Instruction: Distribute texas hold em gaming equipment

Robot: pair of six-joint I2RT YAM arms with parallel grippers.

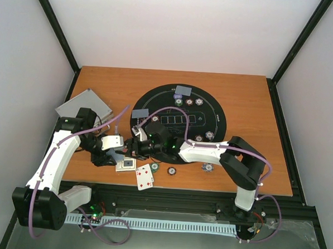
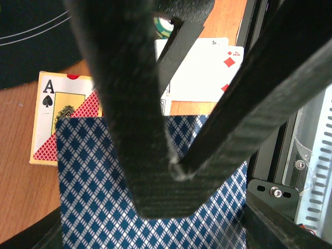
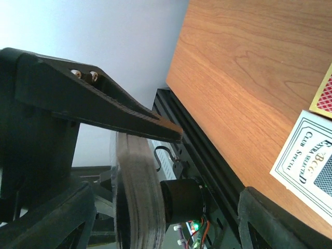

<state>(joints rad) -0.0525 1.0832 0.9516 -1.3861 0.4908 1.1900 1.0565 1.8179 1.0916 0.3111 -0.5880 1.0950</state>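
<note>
Perhaps nine chips [image 1: 171, 171], two face-up cards [image 1: 145, 177]

Both arms share a build: left arm [image 1: 56, 155] has white moulded links between black joint housings, right arm [image 1: 204, 153] adds one black link. Purple cable [image 1: 35, 207] runs along each. Fingers [image 3: 104, 101] black with ribbed print texture, and two bright screws [image 3: 84, 74] near one root. Black bases.

The left arm [image 1: 56, 155] rises from the table's near left corner, bends by the left edge and reaches right, with the left gripper [image 1: 110, 150] clamped on a stack of cards [image 2: 104, 202]. The right arm [image 1: 209, 153] stretches left along the near edge. The right gripper [image 1: 137, 147] is just beside the other, jaws apart.
</note>
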